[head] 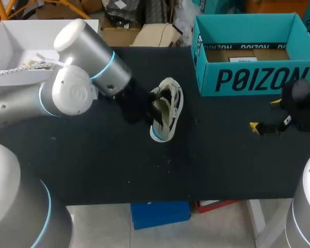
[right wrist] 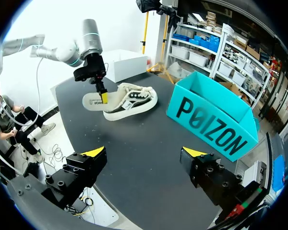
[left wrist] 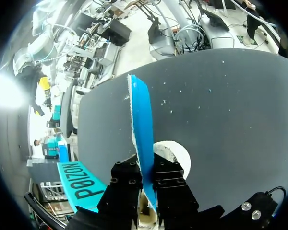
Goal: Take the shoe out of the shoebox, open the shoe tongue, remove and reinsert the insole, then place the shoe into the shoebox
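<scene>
With our left gripper point(left wrist: 146, 168) pinching the insole point(left wrist: 142, 129), we are likely reinserting it toe-first into the sneaker point(head: 168, 106), our right gripper point(right wrist: 145, 152) gaping at three o'clock.

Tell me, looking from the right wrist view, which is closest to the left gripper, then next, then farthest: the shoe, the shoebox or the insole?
1. The insole: pinched between the fingers of the left gripper.
2. The shoe: right beside the insole, at its heel end.
3. The shoebox: past the shoe's other side, farthest.
</scene>
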`<state>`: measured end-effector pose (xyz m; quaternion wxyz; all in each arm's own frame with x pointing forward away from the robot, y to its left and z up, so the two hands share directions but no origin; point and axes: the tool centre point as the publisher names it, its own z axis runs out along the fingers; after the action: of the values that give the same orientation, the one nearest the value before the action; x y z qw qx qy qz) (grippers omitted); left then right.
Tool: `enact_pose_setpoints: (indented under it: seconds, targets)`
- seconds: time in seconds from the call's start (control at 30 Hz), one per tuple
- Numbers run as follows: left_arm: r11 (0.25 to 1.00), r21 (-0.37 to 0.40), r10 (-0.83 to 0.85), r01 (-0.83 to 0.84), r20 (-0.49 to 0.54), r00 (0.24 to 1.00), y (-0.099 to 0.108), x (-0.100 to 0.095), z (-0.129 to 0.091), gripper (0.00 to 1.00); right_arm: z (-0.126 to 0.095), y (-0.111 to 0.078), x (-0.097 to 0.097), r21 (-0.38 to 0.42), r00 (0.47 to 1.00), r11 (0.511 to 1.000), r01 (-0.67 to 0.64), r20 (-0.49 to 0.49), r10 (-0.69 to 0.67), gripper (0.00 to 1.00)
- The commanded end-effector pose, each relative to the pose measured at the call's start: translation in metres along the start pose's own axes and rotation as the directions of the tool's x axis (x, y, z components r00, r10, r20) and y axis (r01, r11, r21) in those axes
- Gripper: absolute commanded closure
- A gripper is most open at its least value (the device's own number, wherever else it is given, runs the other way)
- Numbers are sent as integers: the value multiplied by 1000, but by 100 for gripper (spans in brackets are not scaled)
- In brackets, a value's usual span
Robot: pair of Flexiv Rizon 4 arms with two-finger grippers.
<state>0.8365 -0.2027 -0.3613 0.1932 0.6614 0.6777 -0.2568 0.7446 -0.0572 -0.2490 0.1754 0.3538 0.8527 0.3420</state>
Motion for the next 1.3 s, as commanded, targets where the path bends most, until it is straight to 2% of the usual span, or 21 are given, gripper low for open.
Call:
enact_pose_setpoints:
  seconds: [0.03, 0.47, 0.77, 0.87, 1.03, 1.3]
  targets:
    - [1000, -4, 11, -11, -11, 1000, 15, -4, 7, 100, 0, 0, 1, 0, 1000, 1000, -1, 1, 1, 0]
    - [999, -34, 22, -24, -59, 998, 30, 1, 16, 100, 0, 0, 1, 0, 1000, 1000, -1, 1, 1, 0]
    - [995, -88, 54, -53, 5, 999, 39, 2, 14, 100, 0, 0, 1, 0, 1000, 1000, -1, 1, 1, 0]
    - [992, -83, 97, -97, 4, 995, 33, -7, 10, 100, 0, 0, 1, 0, 1000, 1000, -1, 1, 1, 0]
    - [992, -59, 115, -112, 45, 992, 25, -9, 9, 100, 0, 0, 1, 0, 1000, 1000, -1, 1, 1, 0]
    - [990, -41, 136, -132, 117, 984, -10, -23, -1, 100, 0, 0, 1, 0, 1000, 1000, -1, 1, 1, 0]
